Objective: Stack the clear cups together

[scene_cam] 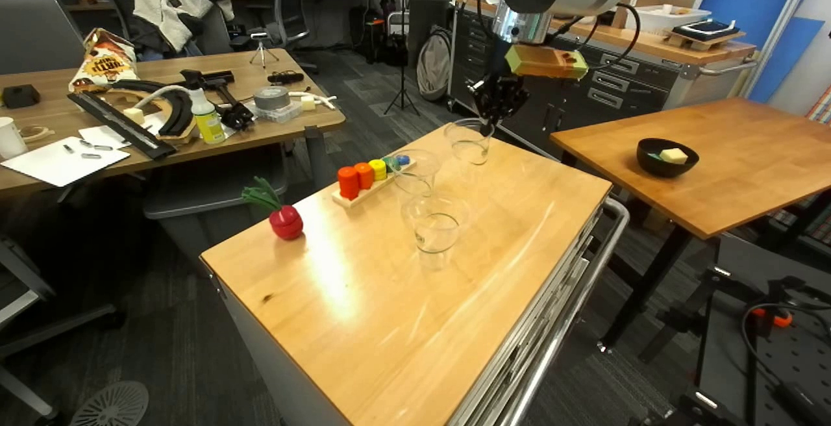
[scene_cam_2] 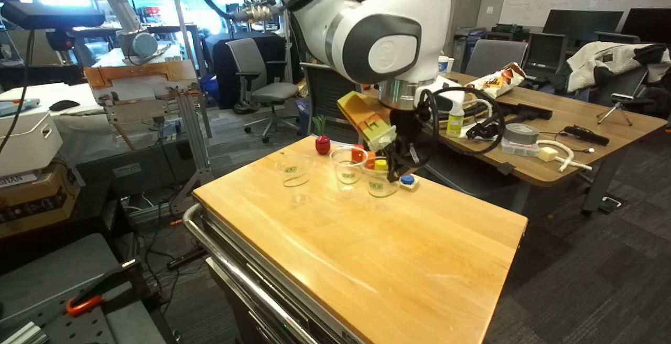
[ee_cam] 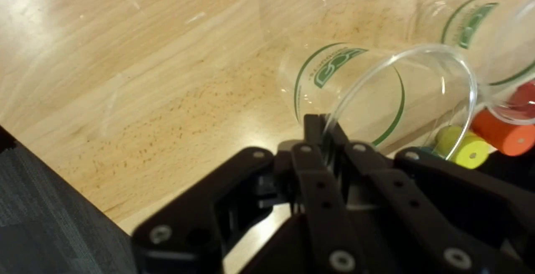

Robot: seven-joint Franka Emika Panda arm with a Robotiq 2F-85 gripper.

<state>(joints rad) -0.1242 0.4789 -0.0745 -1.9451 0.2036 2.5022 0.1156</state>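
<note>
Well, starting at the left of the frame in an exterior view, a brown wooden desk (scene_cam: pixel 52 104) carries a crumpled, shiny snack bag (scene_cam: pixel 104 65) and a white spray bottle with a yellow label (scene_cam: pixel 206 117). Next, on the pale wooden tabletop (scene_cam: pixel 402 335), sits a round red vegetable-shaped object with green leaves (scene_cam: pixel 285 221). Right of it, toward the centre, a pale-wood toy with multicoloured round pieces (scene_cam: pixel 364 176) runs diagonally. Just beside the toy stands a colourless transparent plastic cup (scene_cam: pixel 417 182), upright. To its right and lower in the frame is a matching clear cup (scene_cam: pixel 437 234), and above, right of both, a further clear cup (scene_cam: pixel 470 143) (green lettering shows on its wall in the wrist view). At that last cup is the black mechanical hand (ee_cam: pixel 321 130), its fingers set narrow, pinching the cup's wall at the rim. Whether this cup touches the tabletop or is slightly raised, I cannot tell. At the right of the frame, a separate orange-brown tabletop (scene_cam: pixel 746 134) bears a round black bowl (scene_cam: pixel 669 170) with a small pale-yellow block (scene_cam: pixel 674 155) in it.
</note>
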